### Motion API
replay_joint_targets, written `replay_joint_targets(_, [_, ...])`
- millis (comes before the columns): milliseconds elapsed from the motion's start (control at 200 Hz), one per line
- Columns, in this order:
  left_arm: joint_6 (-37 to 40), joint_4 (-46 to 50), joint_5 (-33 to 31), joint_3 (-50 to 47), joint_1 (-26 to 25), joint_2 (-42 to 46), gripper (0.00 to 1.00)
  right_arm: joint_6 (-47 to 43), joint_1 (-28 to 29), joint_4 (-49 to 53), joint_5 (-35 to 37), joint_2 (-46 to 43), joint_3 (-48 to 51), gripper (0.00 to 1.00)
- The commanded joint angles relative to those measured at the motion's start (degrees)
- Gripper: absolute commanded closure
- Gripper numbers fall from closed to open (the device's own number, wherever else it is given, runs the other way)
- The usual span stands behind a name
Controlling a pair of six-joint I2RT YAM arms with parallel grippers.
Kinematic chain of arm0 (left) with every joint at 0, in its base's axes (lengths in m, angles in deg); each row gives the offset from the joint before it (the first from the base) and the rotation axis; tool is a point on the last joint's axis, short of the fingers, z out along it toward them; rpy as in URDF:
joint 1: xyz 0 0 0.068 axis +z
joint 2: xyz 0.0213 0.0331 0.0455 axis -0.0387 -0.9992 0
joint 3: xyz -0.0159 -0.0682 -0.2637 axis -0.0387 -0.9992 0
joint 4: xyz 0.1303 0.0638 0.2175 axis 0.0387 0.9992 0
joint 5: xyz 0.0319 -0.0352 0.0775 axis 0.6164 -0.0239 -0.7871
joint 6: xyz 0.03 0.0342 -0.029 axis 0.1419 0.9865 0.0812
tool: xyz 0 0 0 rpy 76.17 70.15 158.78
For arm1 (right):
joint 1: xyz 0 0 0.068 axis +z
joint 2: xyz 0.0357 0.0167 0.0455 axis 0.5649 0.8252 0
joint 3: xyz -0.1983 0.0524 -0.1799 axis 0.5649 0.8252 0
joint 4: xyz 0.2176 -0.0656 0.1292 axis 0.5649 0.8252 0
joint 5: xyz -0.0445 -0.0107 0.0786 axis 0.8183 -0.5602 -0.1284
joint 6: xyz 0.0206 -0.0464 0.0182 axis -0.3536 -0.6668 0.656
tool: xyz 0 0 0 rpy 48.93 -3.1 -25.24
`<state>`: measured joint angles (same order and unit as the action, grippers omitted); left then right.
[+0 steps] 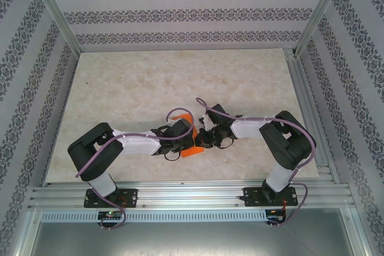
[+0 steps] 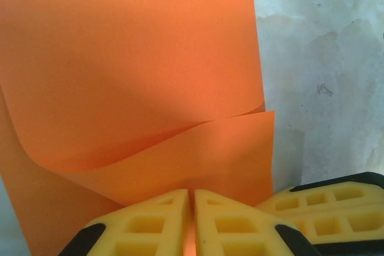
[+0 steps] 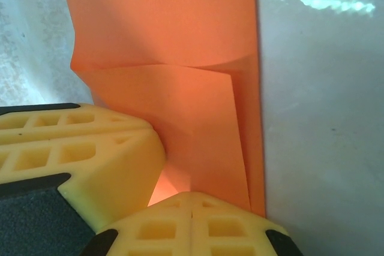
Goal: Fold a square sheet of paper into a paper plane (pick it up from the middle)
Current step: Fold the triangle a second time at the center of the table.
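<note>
I see my left claw (image 2: 192, 199) clamped shut on the folded flap of the orange sheet of paper (image 2: 132, 58), a sliver of orange showing between its pads (image 2: 150, 226). The sheet lies partly folded at the front middle of the table (image 2: 324, 58), one flap curling over the rest. My right claw (image 3: 192, 201) is closed just beside the left; whether it pinches paper I cannot tell

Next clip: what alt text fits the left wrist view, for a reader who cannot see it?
A bright orange square sheet of paper, one layer curling over another, covers most of the frame, pinched at the bottom by the shut left gripper. The right gripper sits at lower right; pale marbled table shows on the right.
</note>
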<state>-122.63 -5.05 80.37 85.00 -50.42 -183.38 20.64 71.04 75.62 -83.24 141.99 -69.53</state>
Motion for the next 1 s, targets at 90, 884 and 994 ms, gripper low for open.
replay_joint_targets(90, [1.19, 4.25, -2.66, -0.27, -0.22, 0.56, 0.84, -3.33, -0.35, 5.45, 6.31, 2.01, 3.72, 0.99])
replay_joint_targets(884, [5.36, 0.83, -1.37, -5.18, 11.43, 2.86, 0.80, -4.35, -0.90, 7.49, 6.66, 1.41, 4.26, 0.99])
replay_joint_targets(994, [6.81, 2.46, -1.62, -4.63, 13.32, 3.19, 0.80, -4.35, -0.90, 7.70, 6.79, 1.24, 4.35, 1.00])
